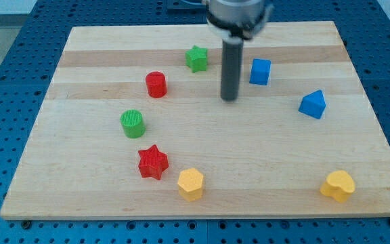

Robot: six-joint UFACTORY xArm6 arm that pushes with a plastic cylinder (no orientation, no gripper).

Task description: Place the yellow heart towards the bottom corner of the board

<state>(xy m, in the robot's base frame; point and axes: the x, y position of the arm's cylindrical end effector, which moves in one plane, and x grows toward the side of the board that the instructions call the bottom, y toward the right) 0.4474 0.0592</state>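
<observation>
My tip (229, 99) rests on the board between the green star (196, 59) and the blue cube (260, 71); it is a bare rod, so it grasps nothing.

The arm's upper part is cut off at the view's top, blurred. The yellow heart (338, 186) is a glossy, rounded block with lobes that are hard to make out, sitting near the wooden board's (249, 156) bottom right corner, well apart from my tip. Other blocks: red cylinder (156, 84), green cylinder (133, 123), red star (153, 162), yellow hexagon (190, 184), blue wedge-like block (313, 104). I can read no writing anywhere.
</observation>
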